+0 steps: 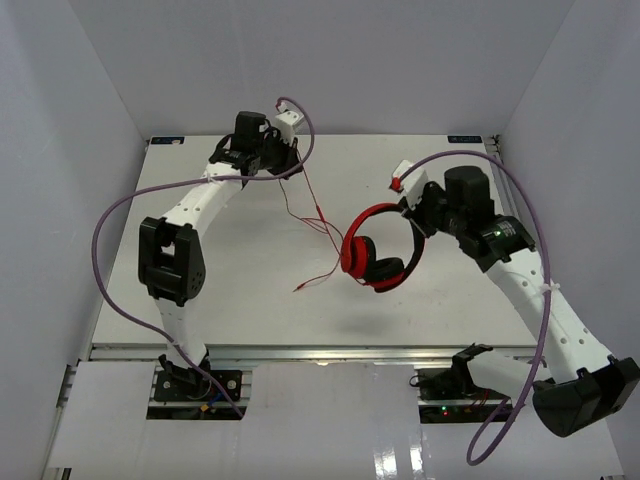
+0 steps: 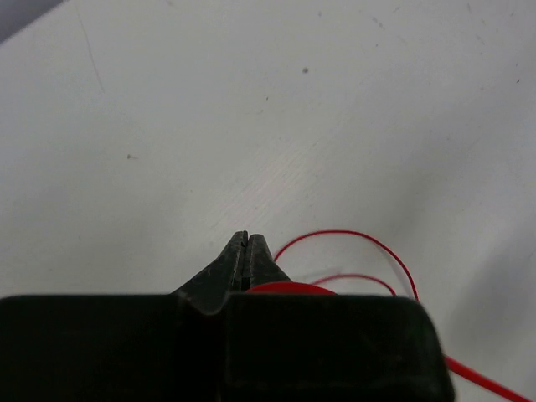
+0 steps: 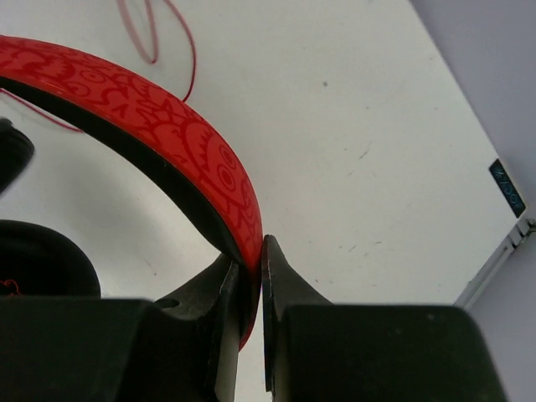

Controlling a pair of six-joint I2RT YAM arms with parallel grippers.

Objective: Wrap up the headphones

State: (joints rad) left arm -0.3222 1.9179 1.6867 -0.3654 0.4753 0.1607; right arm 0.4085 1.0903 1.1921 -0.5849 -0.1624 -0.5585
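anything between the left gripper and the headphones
Nothing visible blocks it. Between the left gripper and the headphones there is only bare table and the loose cord. The right gripper clamps the band.

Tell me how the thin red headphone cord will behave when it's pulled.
Probably floppy: the thin red cord lies in loose loops. Likely light, being so thin. It may snag on the red over-ear headphones the right pincer grips.

Red swirl-patterned headphones [image 3: 167,126], black ear pads [image 3: 42,260], red cord [image 2: 352,232], white table [image 1: 250,300]
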